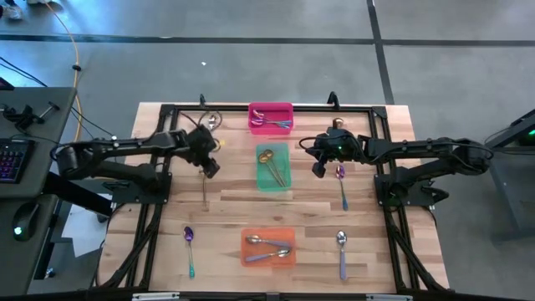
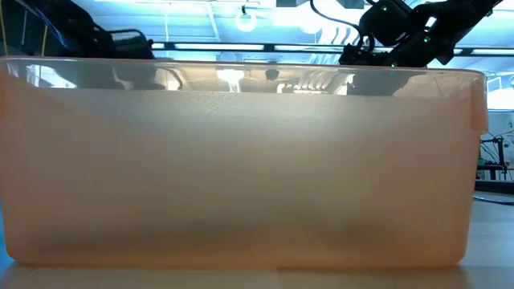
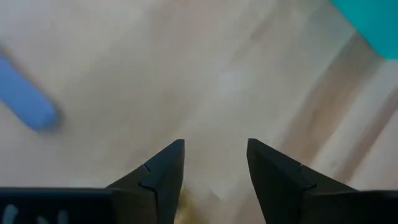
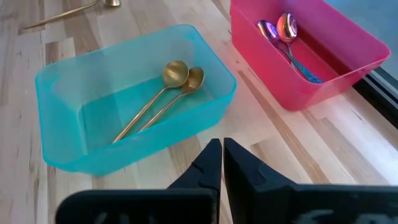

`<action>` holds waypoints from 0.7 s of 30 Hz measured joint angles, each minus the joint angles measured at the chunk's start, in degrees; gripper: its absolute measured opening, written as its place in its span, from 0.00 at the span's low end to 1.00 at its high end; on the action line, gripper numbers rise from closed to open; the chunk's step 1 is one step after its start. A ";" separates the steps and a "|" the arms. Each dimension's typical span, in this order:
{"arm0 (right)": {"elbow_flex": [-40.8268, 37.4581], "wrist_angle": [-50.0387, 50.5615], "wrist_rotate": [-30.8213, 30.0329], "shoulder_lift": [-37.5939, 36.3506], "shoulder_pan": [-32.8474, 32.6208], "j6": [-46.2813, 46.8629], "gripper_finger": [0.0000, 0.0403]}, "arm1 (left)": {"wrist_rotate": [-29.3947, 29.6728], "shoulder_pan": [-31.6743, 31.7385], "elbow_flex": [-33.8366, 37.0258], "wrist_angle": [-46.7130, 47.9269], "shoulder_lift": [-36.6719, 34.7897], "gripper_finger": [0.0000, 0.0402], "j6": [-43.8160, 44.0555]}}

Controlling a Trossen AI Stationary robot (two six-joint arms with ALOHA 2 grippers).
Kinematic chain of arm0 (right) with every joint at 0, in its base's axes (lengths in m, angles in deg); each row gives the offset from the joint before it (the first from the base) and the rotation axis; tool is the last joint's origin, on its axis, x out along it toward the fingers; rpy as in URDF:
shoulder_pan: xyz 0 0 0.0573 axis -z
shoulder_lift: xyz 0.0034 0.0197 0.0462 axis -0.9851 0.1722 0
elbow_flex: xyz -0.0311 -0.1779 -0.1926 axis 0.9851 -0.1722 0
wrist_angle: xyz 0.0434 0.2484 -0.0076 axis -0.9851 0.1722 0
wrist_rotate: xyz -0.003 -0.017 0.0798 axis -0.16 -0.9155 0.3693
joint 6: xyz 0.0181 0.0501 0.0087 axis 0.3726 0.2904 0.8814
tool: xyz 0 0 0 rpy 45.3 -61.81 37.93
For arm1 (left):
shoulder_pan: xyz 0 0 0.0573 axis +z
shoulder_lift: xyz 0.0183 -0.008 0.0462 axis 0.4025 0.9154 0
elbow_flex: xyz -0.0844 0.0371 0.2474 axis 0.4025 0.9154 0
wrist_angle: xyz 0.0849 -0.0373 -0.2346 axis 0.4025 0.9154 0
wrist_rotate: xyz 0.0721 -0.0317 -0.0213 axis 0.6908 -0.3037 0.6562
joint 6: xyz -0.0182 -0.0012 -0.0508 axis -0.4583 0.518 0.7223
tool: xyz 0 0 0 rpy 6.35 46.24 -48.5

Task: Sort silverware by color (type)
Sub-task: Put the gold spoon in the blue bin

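Note:
Loose silverware lies flat on the wooden table: a gold spoon (image 1: 205, 191), a purple spoon with a teal handle (image 1: 190, 249), a purple spoon with a bluish handle (image 1: 341, 184) and a silver spoon with a lavender handle (image 1: 341, 252). My left gripper (image 1: 206, 165) is open and hangs over the gold spoon's far end; in the left wrist view a gold patch (image 3: 186, 205) shows between its fingers (image 3: 163, 177). My right gripper (image 1: 319, 165) is shut and empty, between the green bin and the bluish-handled spoon. It looks toward the green bin (image 4: 134, 99).
Down the table's middle stand three bins. The pink bin (image 1: 271, 108) holds purple spoons (image 4: 283, 31), the green bin (image 1: 260, 180) two gold spoons (image 4: 177, 78), and the orange bin (image 1: 247, 251) silver spoons; it fills the low view (image 2: 241, 168). A small silver piece (image 1: 215, 119) lies near the far edge.

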 joint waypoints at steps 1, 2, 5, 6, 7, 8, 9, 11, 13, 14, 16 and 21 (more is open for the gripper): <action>0.00 0.00 0.00 0.00 0.00 -0.02 0.00 | 1.19 -1.99 0.00 1.10 -0.62 0.43 2.52; 0.00 0.00 0.00 0.00 0.00 -0.11 0.00 | 2.58 -3.90 0.00 2.20 -1.29 0.44 4.62; 0.00 -0.01 -0.02 0.00 0.00 -0.50 0.00 | 5.68 -8.88 0.00 6.04 -3.05 0.45 9.75; 0.00 0.00 -0.02 0.00 0.00 -0.50 0.00 | 6.03 -10.31 0.00 7.72 -3.44 0.46 11.26; 0.00 0.00 -0.02 0.00 0.00 -0.53 0.00 | 6.17 -11.57 0.00 9.26 -3.80 0.46 12.53; 0.00 0.00 -0.04 0.00 0.00 -0.62 0.00 | 6.17 -12.76 0.00 10.50 -4.13 0.46 13.77; 0.00 0.00 -0.04 0.00 0.00 -0.63 0.00 | 6.21 -13.87 0.00 11.65 -4.39 0.46 15.05; 0.00 0.00 -0.04 0.00 0.00 -0.55 0.00 | 6.24 -15.88 0.00 13.18 -4.46 0.46 17.63; 0.00 0.00 -0.07 0.00 0.00 -0.76 0.00 | 6.28 -17.41 0.00 13.98 -4.42 0.46 19.79; 0.01 0.00 -0.12 0.00 0.00 -1.16 0.00 | 6.43 -17.95 0.00 14.26 -4.18 0.46 20.91; 0.02 0.00 -0.22 0.00 0.00 -1.46 0.00 | 7.83 -18.71 0.02 14.41 -3.53 0.46 22.78; 0.02 0.00 -0.22 0.00 0.00 -1.49 0.00 | 11.38 -19.03 0.99 11.73 -1.17 0.46 24.13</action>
